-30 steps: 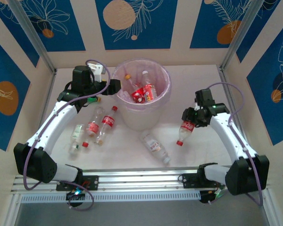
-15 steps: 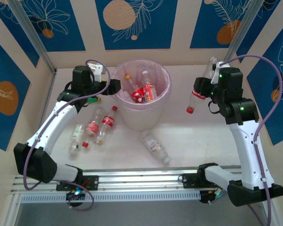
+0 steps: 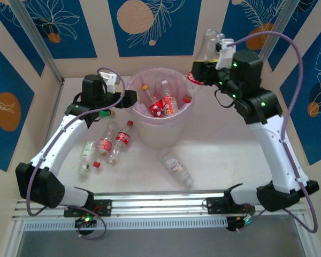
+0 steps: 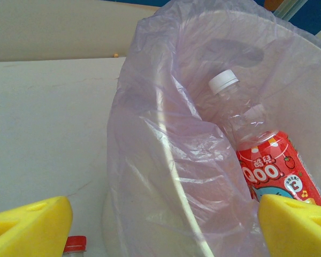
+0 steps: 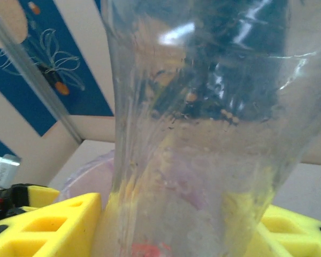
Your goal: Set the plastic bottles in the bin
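- White table point(image 3: 224, 155), blue-panel walls.
- R gripper point(image 3: 203, 72) pinching clear bottle point(image 5: 192, 134) above bin point(image 3: 150, 134), right rim.
- L gripper point(image 3: 129, 99): fingers spread, empty, by left rim.
- Loose bottles point(image 3: 121, 140) lie near-left.

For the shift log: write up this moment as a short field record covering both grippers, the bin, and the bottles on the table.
right gripper: shut on the held bottle, red cap pointing down, raised over the bin's right rim
left gripper: open, empty, beside the bin's left rim
bin: upright, lined, several binned bottles inside
table, left of bin: bottle cluster, lying down
table, in front of bin: lone bottle, lying on its side
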